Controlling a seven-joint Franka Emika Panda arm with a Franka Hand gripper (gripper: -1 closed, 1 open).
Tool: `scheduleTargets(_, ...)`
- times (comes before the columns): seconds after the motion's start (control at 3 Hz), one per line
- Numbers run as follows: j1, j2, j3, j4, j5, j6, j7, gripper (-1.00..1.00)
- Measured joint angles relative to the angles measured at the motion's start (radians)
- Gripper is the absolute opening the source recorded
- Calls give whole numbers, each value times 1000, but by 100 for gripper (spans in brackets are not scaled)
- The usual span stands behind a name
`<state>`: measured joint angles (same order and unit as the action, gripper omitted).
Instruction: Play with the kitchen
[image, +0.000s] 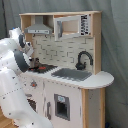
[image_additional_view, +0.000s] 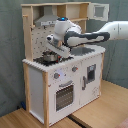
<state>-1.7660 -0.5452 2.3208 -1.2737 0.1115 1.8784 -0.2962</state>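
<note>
I'm hovering the gripper (image_additional_view: 54, 48) over the pot (image_additional_view: 48, 58) at the kitchen's (image_additional_view: 60, 95) stovetop corner; can't tell if the claw's open, so going lower might knock it off.

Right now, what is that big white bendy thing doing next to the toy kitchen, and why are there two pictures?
The white bendy thing is a robot arm. It is a machine that can reach and move things a bit like your arm does. The two pictures show the same moment from two cameras standing on different sides, so the toy kitchen looks turned around. In the first exterior view the arm fills the left edge. In the second exterior view it reaches in from the right, across the counter, and its gripper is over the stove. A small metal pot sits on the stove right under it. I cannot tell if the arm is holding anything. You can also see the grey sink and the black tap.
</note>
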Motion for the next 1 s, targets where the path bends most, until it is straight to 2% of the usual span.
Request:
scheduleTargets(0.33, -7, 0, 2, 17, 0, -65, -6, 100)
scheduleTargets(0.67, -7, 0, 2, 18, 0, -70, -6, -100)
scheduleTargets(1.0, -7, 0, 2, 25, 0, -99, -6, -100)
